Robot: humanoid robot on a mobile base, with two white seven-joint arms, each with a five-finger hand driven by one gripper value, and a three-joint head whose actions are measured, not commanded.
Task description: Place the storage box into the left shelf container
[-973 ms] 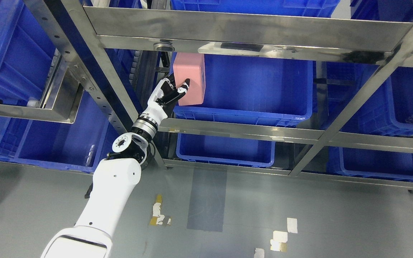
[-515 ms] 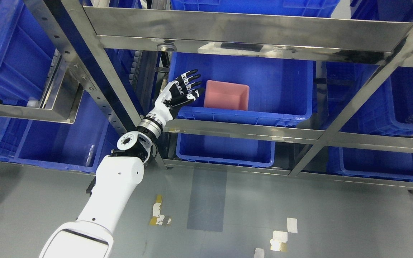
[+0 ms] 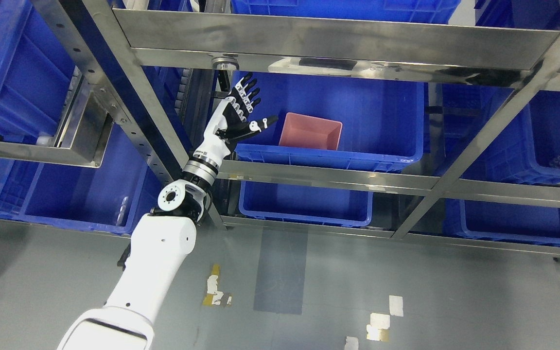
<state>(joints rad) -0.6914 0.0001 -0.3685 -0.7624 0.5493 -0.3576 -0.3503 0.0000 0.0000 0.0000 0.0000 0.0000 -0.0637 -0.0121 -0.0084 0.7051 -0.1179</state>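
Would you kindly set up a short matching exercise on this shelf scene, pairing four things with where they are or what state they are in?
Things:
1. pink box
2. left hand
3. shelf rail
4. tape scraps

Descriptions:
A. stuck on the grey floor
B. lying inside the blue bin
C. fingers spread, holding nothing
D. shiny metal, running above the bin

Pairs: 1-B, 2-C, 3-D, 4-A

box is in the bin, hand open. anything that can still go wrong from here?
1. The left hand hangs open with fingers spread just under the steel crossbar and beside the upright post; pulling back could clip either.
2. The thumb points toward the pink storage box, close by; a sideways swing might nudge it.
3. The box sits flat inside the blue container, so it is unlikely to shift or settle.
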